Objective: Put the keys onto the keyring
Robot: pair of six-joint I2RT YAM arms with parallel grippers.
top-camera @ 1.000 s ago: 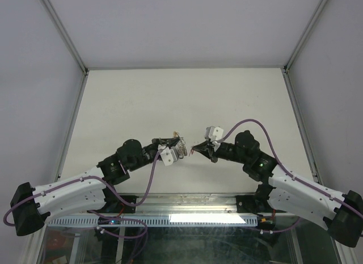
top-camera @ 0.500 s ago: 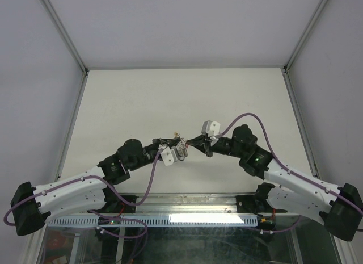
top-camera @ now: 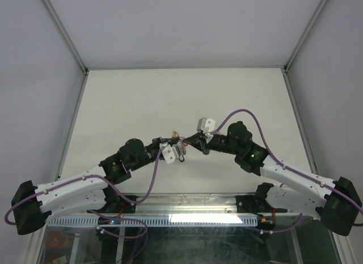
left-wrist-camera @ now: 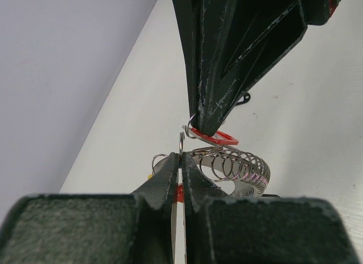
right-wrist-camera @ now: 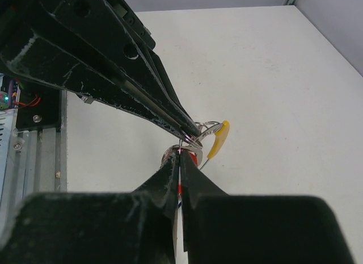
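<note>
Both arms reach inward and meet tip to tip above the middle of the tabletop. The left end effector is pinched tight on the silvery keyring, its yellow section just past the fingertips. The right end effector, clamped on a red-tagged key, sits just beside those fingertips.

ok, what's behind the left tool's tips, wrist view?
The right tool, shut on a red tag, and a row of small rings on the keyring. Key blades are covered.
</note>
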